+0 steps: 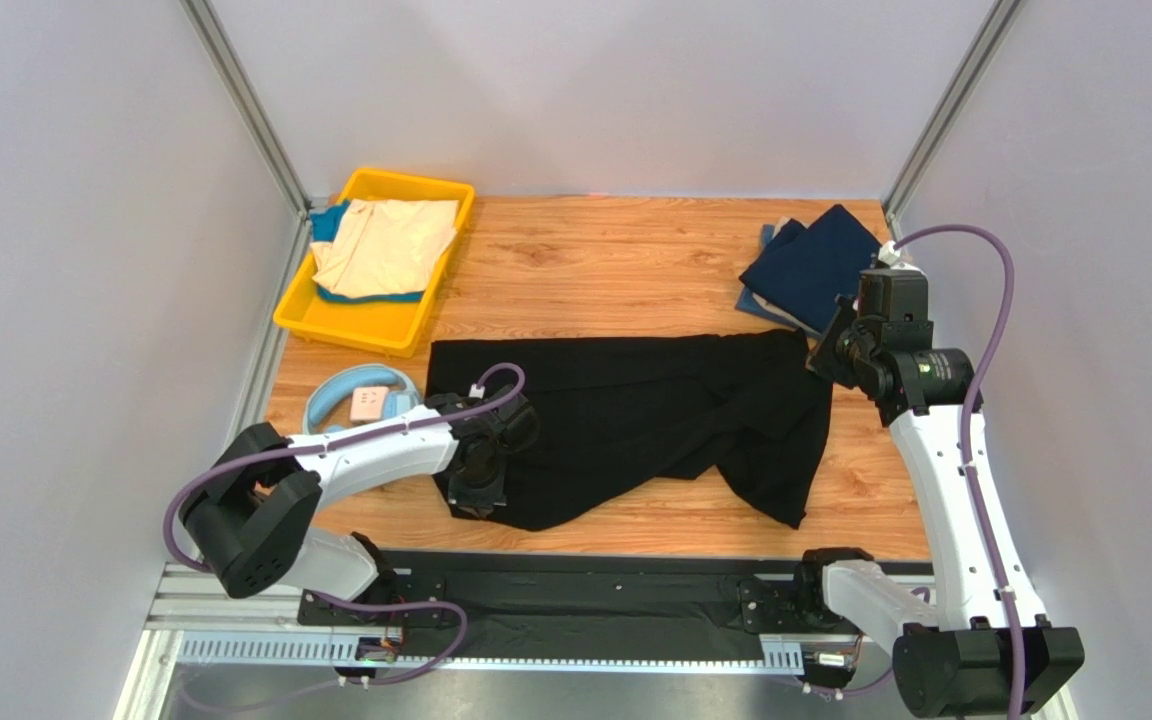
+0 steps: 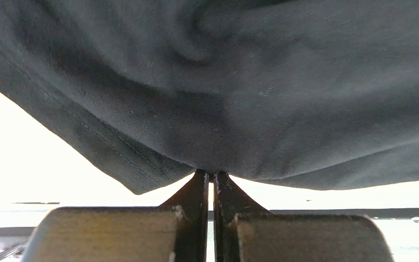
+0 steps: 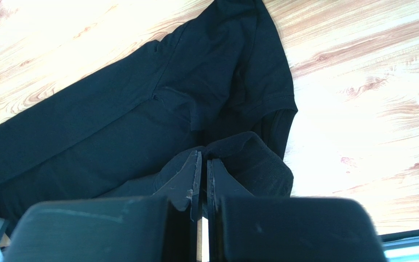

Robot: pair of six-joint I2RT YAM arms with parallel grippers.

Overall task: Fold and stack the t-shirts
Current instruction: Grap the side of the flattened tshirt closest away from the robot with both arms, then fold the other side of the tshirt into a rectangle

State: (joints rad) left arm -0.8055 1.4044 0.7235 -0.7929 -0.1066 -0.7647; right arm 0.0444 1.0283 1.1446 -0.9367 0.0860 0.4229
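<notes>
A large black t-shirt (image 1: pixel 642 420) lies spread across the middle of the wooden table, bunched toward its right side. My left gripper (image 1: pixel 477 488) sits at the shirt's near left corner. In the left wrist view it (image 2: pixel 213 173) is shut on the black cloth (image 2: pixel 250 82), which lies on the table. My right gripper (image 1: pixel 833 353) is at the shirt's far right edge. In the right wrist view it (image 3: pixel 203 155) is shut on a raised fold of the black cloth (image 3: pixel 140 125). A navy t-shirt (image 1: pixel 815 263) lies folded at the back right. A beige t-shirt (image 1: pixel 387 248) rests in the bin.
A yellow bin (image 1: pixel 297 315) stands at the back left, with teal cloth (image 1: pixel 330 222) under the beige shirt. Light-blue headphones (image 1: pixel 364 402) lie just left of the black shirt, close to my left arm. Grey walls close in the table on both sides.
</notes>
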